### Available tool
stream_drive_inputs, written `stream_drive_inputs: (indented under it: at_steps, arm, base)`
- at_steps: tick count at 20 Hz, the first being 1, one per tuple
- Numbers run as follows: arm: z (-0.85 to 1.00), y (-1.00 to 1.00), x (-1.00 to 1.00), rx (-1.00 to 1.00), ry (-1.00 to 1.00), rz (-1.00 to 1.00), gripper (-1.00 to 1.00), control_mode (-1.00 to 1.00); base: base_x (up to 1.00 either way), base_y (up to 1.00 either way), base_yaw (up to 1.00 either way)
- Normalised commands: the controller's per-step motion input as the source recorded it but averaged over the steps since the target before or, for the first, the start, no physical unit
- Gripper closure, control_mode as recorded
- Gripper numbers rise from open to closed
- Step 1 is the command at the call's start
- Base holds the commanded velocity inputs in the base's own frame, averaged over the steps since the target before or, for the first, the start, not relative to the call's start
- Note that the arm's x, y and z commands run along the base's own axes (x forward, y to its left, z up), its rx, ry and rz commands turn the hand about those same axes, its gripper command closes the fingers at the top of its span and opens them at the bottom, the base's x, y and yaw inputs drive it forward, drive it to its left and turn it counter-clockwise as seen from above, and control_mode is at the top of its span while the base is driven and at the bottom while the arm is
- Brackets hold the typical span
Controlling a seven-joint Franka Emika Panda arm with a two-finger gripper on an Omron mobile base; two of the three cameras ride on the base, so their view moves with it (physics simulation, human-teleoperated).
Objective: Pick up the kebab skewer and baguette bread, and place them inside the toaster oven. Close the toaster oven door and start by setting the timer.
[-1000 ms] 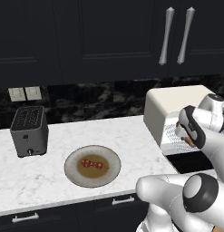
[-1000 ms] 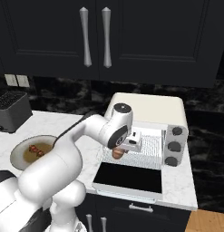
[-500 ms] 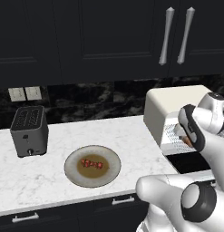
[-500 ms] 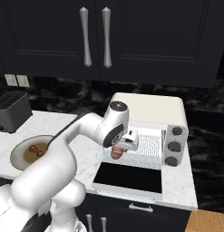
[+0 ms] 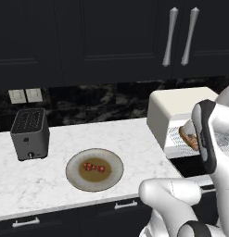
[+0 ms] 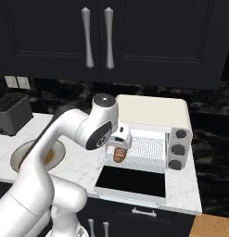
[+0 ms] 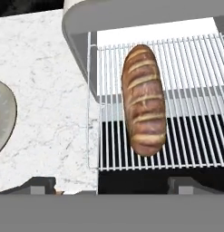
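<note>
I see the toaster oven standing open, and its door lies flat toward me. The baguette bread rests on the wire rack inside, near the left side of the opening, its long axis pointing into the oven. On the counter, the plate holds the kebab skewer. My pincer is spread wide in front of the rack; it holds nothing, and the fingertips stand apart from the loaf.
</note>
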Motion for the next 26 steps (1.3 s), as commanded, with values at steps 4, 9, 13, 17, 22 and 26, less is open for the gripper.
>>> stream_drive_inputs:
  at_steps: [4, 9, 13, 17, 22, 26]
  arm:
    - [0.03, 0.92, -1.0, -0.01, -0.02, -0.05, -1.0, -1.0]
    - [0.25, 1.0, -0.23, -0.01, 0.04, 0.09, -1.0, -1.0]
    - [0.18, 1.0, 0.01, -0.01, 0.07, 0.27, -1.0, -1.0]
    - [0.0, 0.99, 0.38, -0.01, 0.07, 0.36, -1.0, -1.0]
    - [-0.07, 0.9, 0.68, 0.0, 0.15, 0.41, -1.0, -1.0]
    - [-0.25, 0.72, 0.51, -0.08, 0.19, 0.31, -1.0, -1.0]
  base:
    - [0.0, 0.0, 0.0]
    - [0.0, 0.0, 0.0]
    - [0.0, 0.0, 0.0]
    - [0.0, 0.0, 0.0]
    - [0.0, 0.0, 0.0]
    - [0.0, 0.0, 0.0]
